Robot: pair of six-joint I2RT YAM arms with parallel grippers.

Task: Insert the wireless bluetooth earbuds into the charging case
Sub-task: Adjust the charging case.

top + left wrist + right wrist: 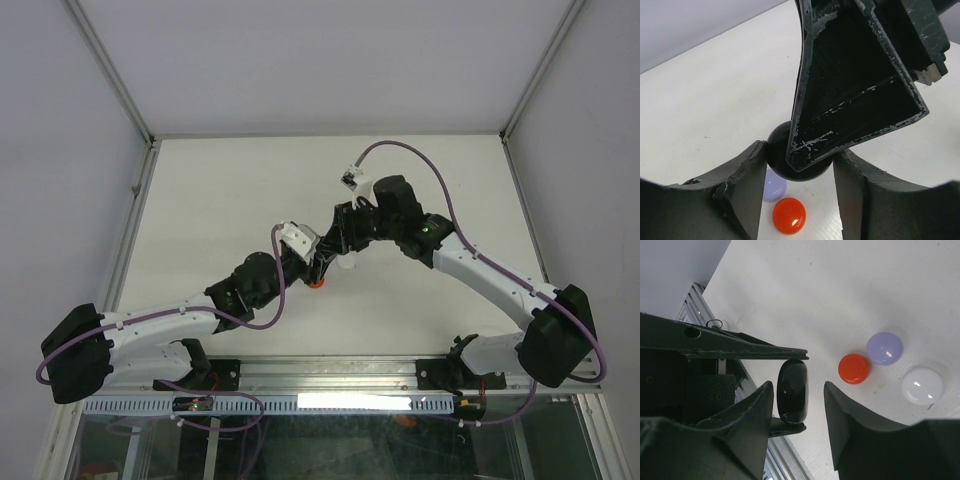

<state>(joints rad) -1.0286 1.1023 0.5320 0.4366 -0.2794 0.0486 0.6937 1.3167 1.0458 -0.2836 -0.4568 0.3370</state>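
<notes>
Black charging case [792,390] sits clamped in the left gripper [799,160]. The right gripper [798,387] straddles it, jaws open, a gap on one side.

Left arm [150,328] and right arm [490,278] share white link shells, black joint housings, a looping purple cable [398,146] apiece, and scuffed matte-black wedge-shaped jaws.

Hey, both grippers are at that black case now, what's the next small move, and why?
Probably close the right gripper onto the black case: the left gripper already pinches it, while the right fingers flank it with a gap showing on each side, so that gripper has no hold yet.
</notes>
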